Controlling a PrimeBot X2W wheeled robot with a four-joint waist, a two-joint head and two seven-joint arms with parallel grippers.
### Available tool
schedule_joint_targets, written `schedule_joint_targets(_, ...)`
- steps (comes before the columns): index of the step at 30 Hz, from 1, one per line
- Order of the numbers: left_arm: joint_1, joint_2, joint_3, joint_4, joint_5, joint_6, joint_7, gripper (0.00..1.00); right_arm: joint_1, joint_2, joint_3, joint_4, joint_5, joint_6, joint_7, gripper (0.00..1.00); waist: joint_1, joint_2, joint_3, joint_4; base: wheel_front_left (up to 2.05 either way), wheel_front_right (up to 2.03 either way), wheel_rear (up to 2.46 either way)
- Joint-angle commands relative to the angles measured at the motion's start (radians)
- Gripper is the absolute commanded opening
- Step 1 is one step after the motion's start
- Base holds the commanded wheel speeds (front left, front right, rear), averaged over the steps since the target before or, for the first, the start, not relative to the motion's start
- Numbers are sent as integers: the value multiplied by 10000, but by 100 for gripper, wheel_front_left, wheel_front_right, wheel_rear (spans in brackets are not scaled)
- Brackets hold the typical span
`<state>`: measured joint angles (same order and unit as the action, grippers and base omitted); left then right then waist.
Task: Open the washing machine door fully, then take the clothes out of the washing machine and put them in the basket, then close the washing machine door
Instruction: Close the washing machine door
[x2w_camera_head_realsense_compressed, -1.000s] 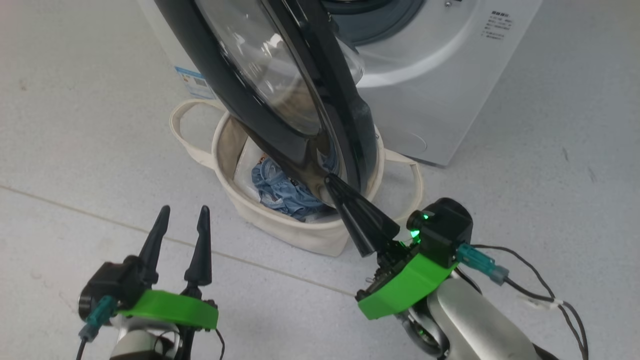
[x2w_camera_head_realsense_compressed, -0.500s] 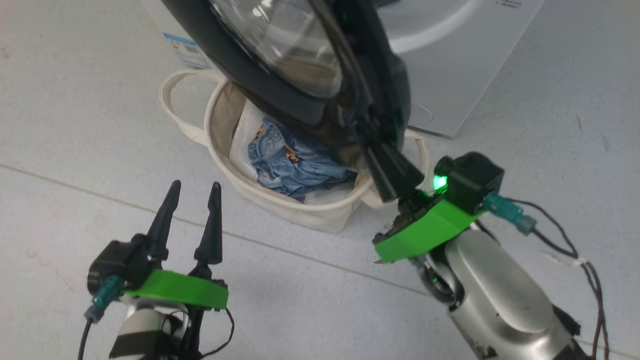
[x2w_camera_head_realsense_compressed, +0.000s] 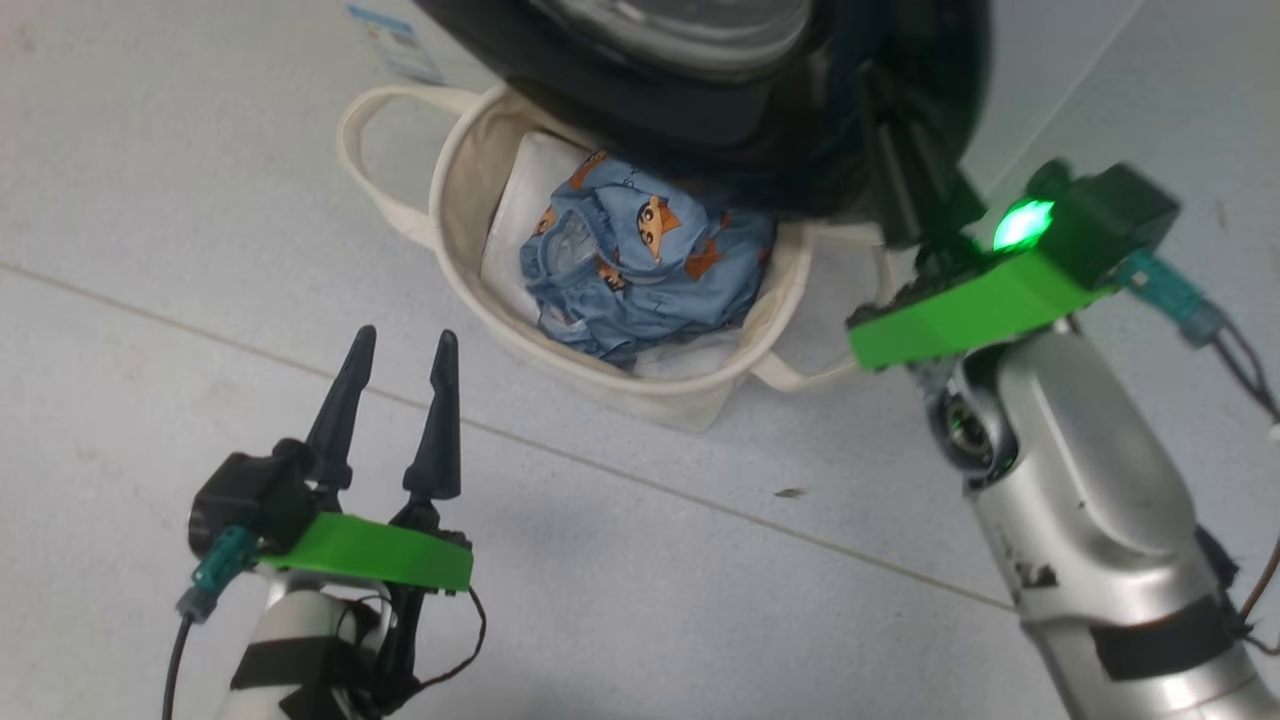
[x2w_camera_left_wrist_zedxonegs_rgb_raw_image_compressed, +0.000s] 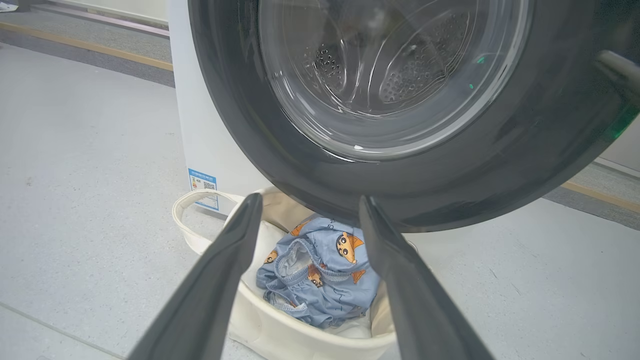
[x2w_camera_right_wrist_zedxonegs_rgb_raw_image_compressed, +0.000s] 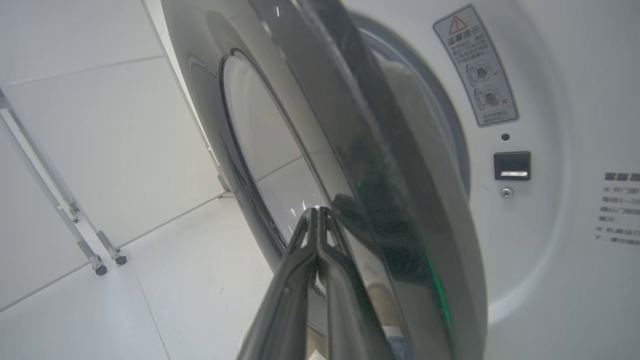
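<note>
The washing machine door (x2w_camera_head_realsense_compressed: 700, 110) hangs partly open over the basket (x2w_camera_head_realsense_compressed: 455, 210); its black rim (x2w_camera_left_wrist_zedxonegs_rgb_raw_image_compressed: 240, 100) and clear glass show in the left wrist view. The light blue clothes (x2w_camera_head_realsense_compressed: 640, 260) lie in the cream basket (x2w_camera_left_wrist_zedxonegs_rgb_raw_image_compressed: 300, 340). My right gripper (x2w_camera_head_realsense_compressed: 890, 130) is shut with nothing in it. Its tips (x2w_camera_right_wrist_zedxonegs_rgb_raw_image_compressed: 317, 212) rest against the door's outer face (x2w_camera_right_wrist_zedxonegs_rgb_raw_image_compressed: 380, 175) near the rim. My left gripper (x2w_camera_head_realsense_compressed: 403, 340) stands open and empty over the floor, in front of the basket, its fingers (x2w_camera_left_wrist_zedxonegs_rgb_raw_image_compressed: 240, 250) pointing at the clothes (x2w_camera_left_wrist_zedxonegs_rgb_raw_image_compressed: 325, 280). The white washing machine (x2w_camera_right_wrist_zedxonegs_rgb_raw_image_compressed: 550, 240) stands behind the door.
A white folded sheet (x2w_camera_head_realsense_compressed: 520, 220) lies under the clothes in the basket. The latch slot (x2w_camera_right_wrist_zedxonegs_rgb_raw_image_compressed: 511, 165) sits on the machine's front. Metal frame legs (x2w_camera_right_wrist_zedxonegs_rgb_raw_image_compressed: 100, 260) stand on the pale floor to the left. A floor seam (x2w_camera_head_realsense_compressed: 700, 500) runs in front of the basket.
The head camera has shifted. The door has swung further toward the machine with my shut right gripper following against it, uncovering more of the clothes in the basket. The left gripper stays open.
</note>
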<state>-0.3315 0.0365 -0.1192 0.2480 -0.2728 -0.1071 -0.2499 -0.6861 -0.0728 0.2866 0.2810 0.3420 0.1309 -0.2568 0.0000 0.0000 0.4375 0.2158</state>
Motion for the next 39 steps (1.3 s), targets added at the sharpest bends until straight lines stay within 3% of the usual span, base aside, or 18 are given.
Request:
schedule_joint_targets(1, -144, 138, 193, -328, -74, 68, -118, 100, -302, 225, -48, -208, -19, -2, -49, 0, 0, 0, 185, 153, 0, 0, 0)
schedule_joint_targets(13, -332, 137, -400, -491, -528, 420, -118, 100, -1653, 225, -1473, 509, -293, -2, -49, 0, 0, 0, 900, 599, 0, 0, 0)
schedule_joint_targets(26, -552, 137, -872, -594, -865, 694, -118, 100, -2958, 225, -2307, 1216, -293, -2, -49, 0, 0, 0, 1419, 853, 0, 0, 0)
schedule_joint_targets(39, -690, 137, -912, -596, -864, 754, -118, 100, -2987, 225, -2219, 1065, -187, -2, -49, 0, 0, 0, 1437, 748, 0, 0, 0)
